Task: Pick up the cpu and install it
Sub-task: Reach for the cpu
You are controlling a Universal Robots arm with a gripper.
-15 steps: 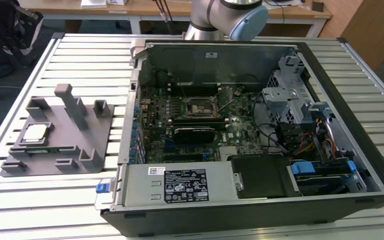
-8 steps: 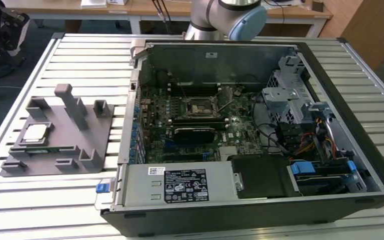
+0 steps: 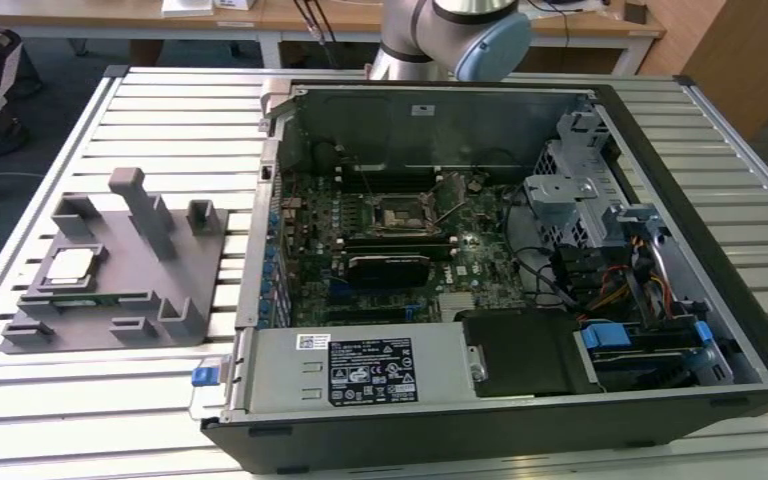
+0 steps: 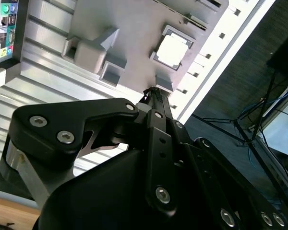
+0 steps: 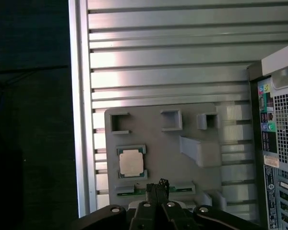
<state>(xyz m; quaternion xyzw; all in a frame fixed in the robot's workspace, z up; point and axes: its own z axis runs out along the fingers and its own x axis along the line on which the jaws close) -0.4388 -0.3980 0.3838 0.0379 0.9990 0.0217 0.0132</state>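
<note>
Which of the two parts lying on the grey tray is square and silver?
The chip, sitting in its square pocket. The memory stick beside it is long, narrow and green.

Your arm [image 3: 458,35] shows in the exterior view as a silver-grey joint with a pale blue cap. Your gripper [image 4: 152,92] appears in both wrist views [image 5: 157,184] as a black linkage hand, empty. Its fingers [image 4: 159,139] run together into one narrow point, tip against tip, with no gap between them and nothing pinched there. Back from the tips, the black link bars fan out to either side of the hand, each pinned with round silver bolt heads.
</note>
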